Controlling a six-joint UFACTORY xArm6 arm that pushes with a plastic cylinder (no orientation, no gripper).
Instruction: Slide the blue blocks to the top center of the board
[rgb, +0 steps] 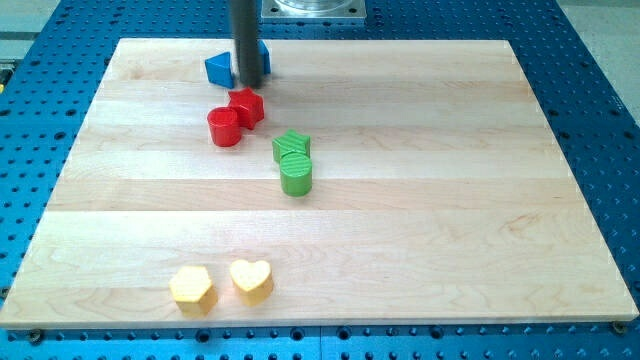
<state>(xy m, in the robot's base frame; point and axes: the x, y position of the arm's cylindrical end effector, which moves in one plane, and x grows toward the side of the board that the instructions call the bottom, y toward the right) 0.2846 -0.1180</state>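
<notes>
A blue block (219, 69) lies near the view's top edge of the wooden board (420, 200), left of centre. The rod hides part of a second blue block, so its shape is unclear, and a bit of blue shows on the rod's right side (266, 55). My tip (249, 83) rests on the board at the first blue block's right side, touching it or nearly so, just above the red star.
A red star (247, 105) and a red cylinder (225, 127) sit just below the tip. A green star (292, 146) and a green cylinder (296, 174) lie near the centre. A yellow hexagon (191, 288) and a yellow heart (251, 280) lie near the bottom edge.
</notes>
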